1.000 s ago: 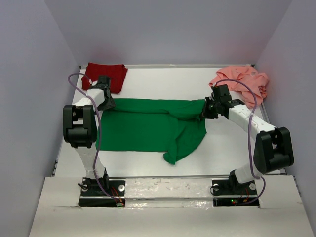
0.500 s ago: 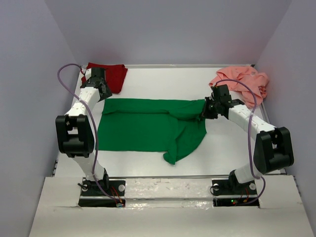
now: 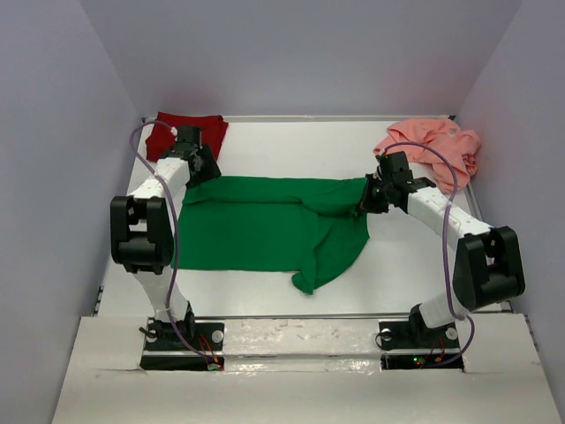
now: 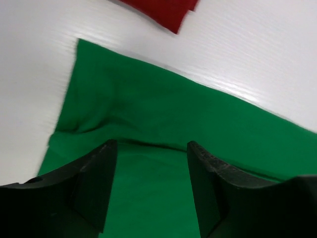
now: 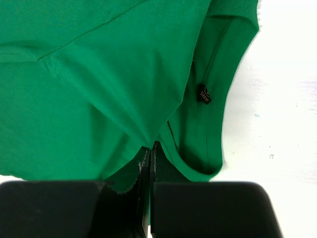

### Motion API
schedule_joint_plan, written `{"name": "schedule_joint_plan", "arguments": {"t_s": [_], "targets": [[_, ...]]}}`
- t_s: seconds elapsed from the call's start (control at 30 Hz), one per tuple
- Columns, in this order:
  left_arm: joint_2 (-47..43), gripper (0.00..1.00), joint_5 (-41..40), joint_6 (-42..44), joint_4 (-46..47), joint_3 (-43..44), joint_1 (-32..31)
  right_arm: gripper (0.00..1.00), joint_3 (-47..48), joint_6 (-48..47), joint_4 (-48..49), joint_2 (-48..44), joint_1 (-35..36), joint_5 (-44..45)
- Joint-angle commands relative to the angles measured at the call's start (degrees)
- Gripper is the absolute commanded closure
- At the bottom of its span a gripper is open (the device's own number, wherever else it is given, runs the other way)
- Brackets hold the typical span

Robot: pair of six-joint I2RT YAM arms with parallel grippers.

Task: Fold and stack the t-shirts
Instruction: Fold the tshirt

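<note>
A small black tag (image 5: 203,93) is showing in the right wrist view, sitting on the green t-shirt (image 5: 99,74) beside a stitched seam just below the ribbed neck band (image 5: 237,20). It is carrying pale lettering that is running sideways up the tag and appears to be reading "size". The letters are tiny and slightly soft, so any figure or mark under that word is staying too small to make out.

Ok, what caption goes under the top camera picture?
Right gripper pinches the green t-shirt; open left gripper hovers near its far-left corner.
</note>
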Motion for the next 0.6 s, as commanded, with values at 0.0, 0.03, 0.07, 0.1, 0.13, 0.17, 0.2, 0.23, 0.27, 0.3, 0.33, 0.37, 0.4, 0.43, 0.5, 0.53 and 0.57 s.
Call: {"name": "schedule_joint_plan", "arguments": {"t_s": [0.0, 0.03, 0.07, 0.1, 0.13, 0.17, 0.2, 0.23, 0.27, 0.3, 0.33, 0.37, 0.4, 0.43, 0.5, 0.53, 0.57], "targets": [[2.01, 0.40, 9.89, 0.97, 4.14, 0.24, -2.81, 1.00, 0.87, -0.01, 1.24, 0.60, 0.55, -0.44], [2.90, 0.42, 10.59, 1.58, 3.97, 1.29, -4.04, 1.00, 0.87, -0.01, 1.24, 0.69, 0.55, -0.44], [4.21, 0.43, 10.95, 1.59, 3.54, 1.73, -4.75, 1.00, 0.96, -0.01, 1.24, 0.78, 0.55, -0.52], [4.66, 0.43, 11.04, 1.67, 3.53, 2.35, -6.32, 1.00, 1.13, 0.08, 1.32, 0.86, 0.55, -0.44], [5.10, 0.43, 11.04, 1.67, 3.53, 2.70, -7.21, 1.00, 1.22, 0.08, 1.32, 0.87, 0.55, -0.52], [5.54, 0.43, 10.43, 1.76, 3.53, 3.14, -8.08, 1.00, 1.22, 0.08, 1.32, 0.95, 0.55, -0.52], [5.72, 0.42, 9.99, 1.68, 3.53, 3.40, -8.88, 1.00, 1.31, -0.01, 1.32, 0.95, 0.55, -0.44], [6.15, 0.43, 9.99, 1.50, 3.62, 4.45, -10.19, 1.00, 1.31, 0.08, 1.32, 1.04, 0.55, -0.35], [6.16, 0.43, 10.33, 1.41, 3.71, 4.98, -10.81, 1.00, 1.31, 0.08, 1.32, 1.04, 0.55, -0.35], [7.03, 0.43, 10.60, 1.32, 3.53, 5.69, -11.34, 1.00, 1.31, 0.08, 1.32, 0.95, 0.55, -0.26], [7.56, 0.43, 10.86, 1.06, 3.53, 7.00, -11.78, 1.00, 1.31, 0.08, 1.32, 1.04, 0.55, -0.26], [8.78, 0.43, 11.91, 0.62, 3.36, 7.71, -12.65, 1.00, 1.31, 0.08, 1.32, 1.13, 0.55, -0.26], [9.32, 0.43, 12.35, 0.53, 3.18, 9.19, -13.10, 1.00, 1.31, 0.08, 1.24, 1.30, 0.55, -0.35], [10.02, 0.43, 12.36, 0.45, 3.09, 9.90, -13.62, 1.00, 1.31, 0.08, 1.32, 1.31, 0.55, -0.44], [11.43, 0.44, 12.27, 0.36, 2.65, 11.22, -15.38, 1.00, 1.40, -0.01, 1.32, 1.31, 0.55, -0.44], [11.87, 0.44, 12.36, 0.44, 2.57, 12.45, -15.82, 1.00, 1.40, -0.01, 1.41, 1.39, 0.55, -0.52], [12.22, 0.44, 12.27, 0.36, 2.48, 13.16, -16.35, 1.00, 1.40, -0.01, 1.41, 1.39, 0.55, -0.44]]}}
